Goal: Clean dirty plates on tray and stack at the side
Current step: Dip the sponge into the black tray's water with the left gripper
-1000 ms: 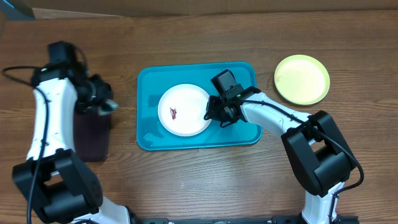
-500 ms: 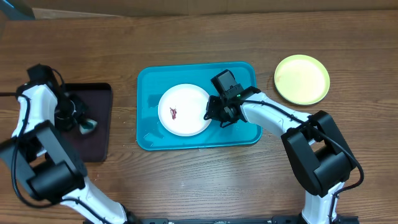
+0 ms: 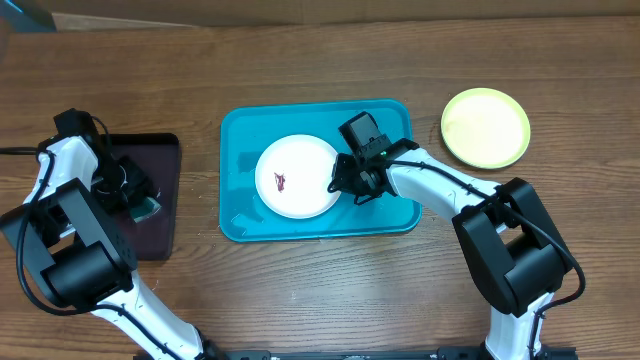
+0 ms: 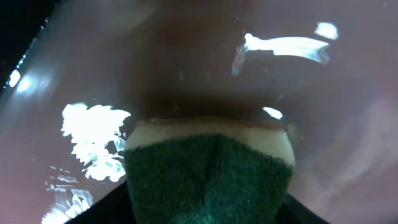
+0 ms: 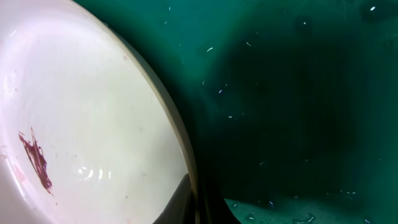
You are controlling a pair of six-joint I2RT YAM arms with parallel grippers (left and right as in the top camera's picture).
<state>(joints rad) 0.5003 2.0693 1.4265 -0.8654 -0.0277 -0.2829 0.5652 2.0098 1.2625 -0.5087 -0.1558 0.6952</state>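
Swinging down and to its own left since a second ago, the left arm (image 3: 58, 172) now reaches over the black tray (image 3: 155, 240), where before its wrist hung by that tray's far-right corner. The right arm (image 3: 440, 185) has not shifted, and neither plate has moved.

The wooden table (image 3: 300, 60) carries everything. At its middle lies the turquoise tray (image 3: 238, 150), long side across the view. The smaller black tray sits well apart from it, toward the robot's left.

The white plate (image 3: 312, 168) lies flat inside the turquoise tray, a little left of its centre. The yellow-green plate (image 3: 486, 127) rests on the bare table, outside the tray and just beyond its right end.

The right gripper (image 3: 343, 185) is pressed together on the white plate's right rim; the right wrist view shows that rim running between its fingertips.

The left gripper (image 3: 138, 197) hangs low over the black tray with a green sponge (image 4: 208, 180) in front of its camera, pale foam edging the scouring face. I cannot tell whether its jaws clamp the sponge or stand loose around it.

A small dark red smear (image 5: 36, 158) marks the white plate, left of its centre.
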